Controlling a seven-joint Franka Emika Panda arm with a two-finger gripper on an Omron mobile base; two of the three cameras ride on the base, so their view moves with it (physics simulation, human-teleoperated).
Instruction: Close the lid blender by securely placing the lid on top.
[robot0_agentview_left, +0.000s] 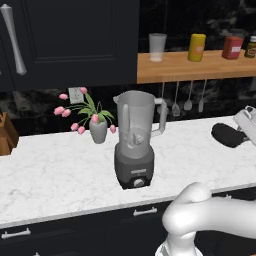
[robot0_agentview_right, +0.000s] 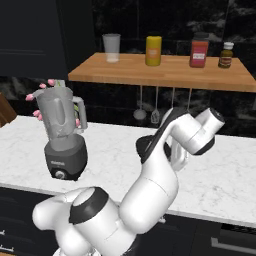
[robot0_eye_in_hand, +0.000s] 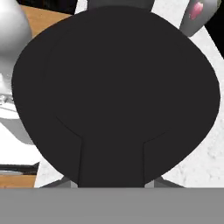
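Note:
The blender (robot0_agentview_left: 134, 145) stands mid-counter, a dark grey base with a front knob and a tall translucent jar whose mouth is uncovered; it also shows in the right base view (robot0_agentview_right: 62, 140). The lid (robot0_agentview_left: 227, 135) is a black domed disc, low over the counter far to the blender's right. My gripper (robot0_agentview_left: 246, 124) is shut on its right edge. In the right base view the lid (robot0_agentview_right: 146, 148) peeks out from behind my forearm. In the hand view the lid (robot0_eye_in_hand: 113, 92) spreads across nearly the whole picture, with my gripper (robot0_eye_in_hand: 112, 183) clamped on it at the bottom.
A vase of pink tulips (robot0_agentview_left: 98, 131) stands just left of the blender. A wooden shelf (robot0_agentview_left: 195, 66) above carries a clear glass (robot0_agentview_left: 157, 47), a yellow can (robot0_agentview_left: 197, 47) and jars. Utensils (robot0_agentview_left: 187, 97) hang under it. A knife block (robot0_agentview_left: 5, 135) sits far left.

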